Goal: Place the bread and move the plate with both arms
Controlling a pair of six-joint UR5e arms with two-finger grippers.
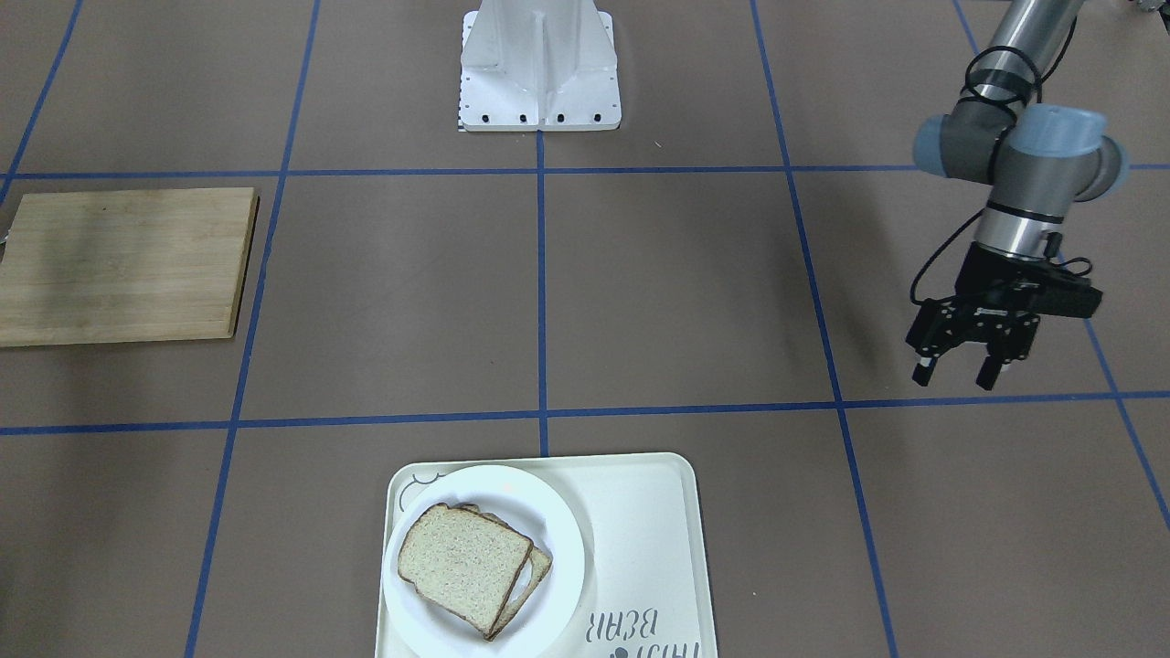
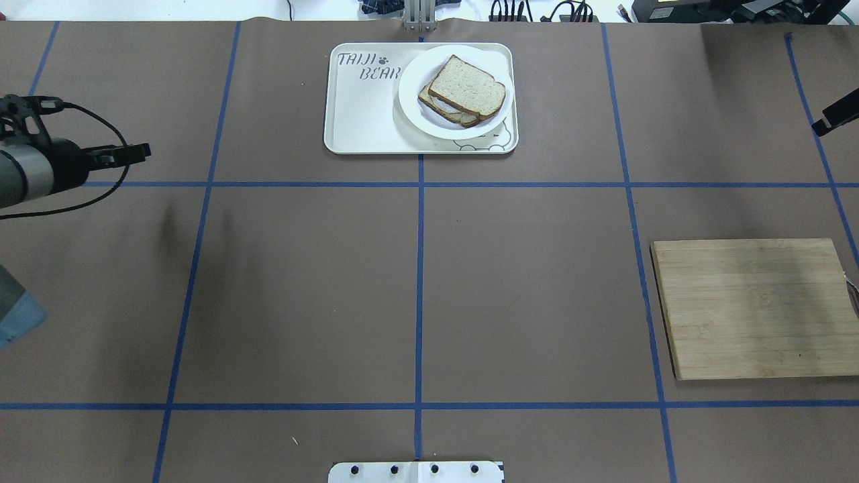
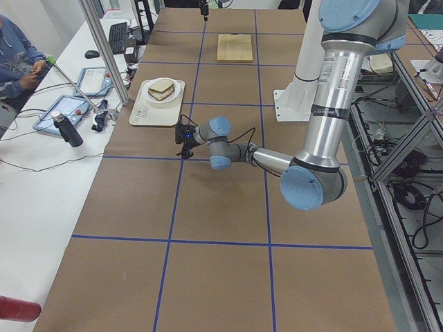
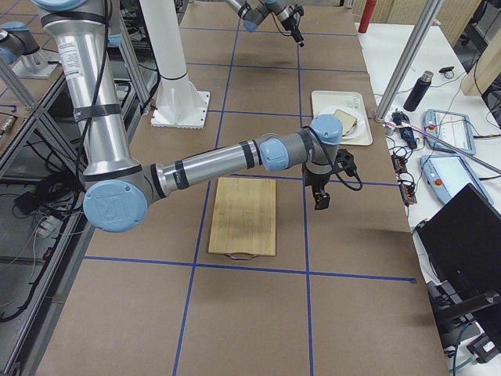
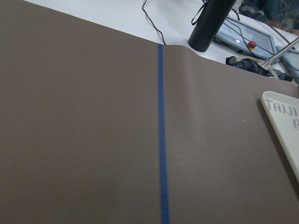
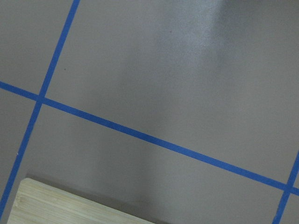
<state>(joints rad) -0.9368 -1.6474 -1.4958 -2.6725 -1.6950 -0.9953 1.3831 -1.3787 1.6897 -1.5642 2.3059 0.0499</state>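
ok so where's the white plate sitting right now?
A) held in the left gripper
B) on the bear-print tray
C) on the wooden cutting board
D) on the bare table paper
B: the white plate, with the stacked bread slices on it, rests inside the bear-print tray, at the tray's end toward the robot's right.

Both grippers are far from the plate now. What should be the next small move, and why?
Probably only a retreat: the left gripper, open and empty, could lift away to rest. The bread already lies on the lower slice on the plate, which sits in the tray, so nothing seems left to grasp.
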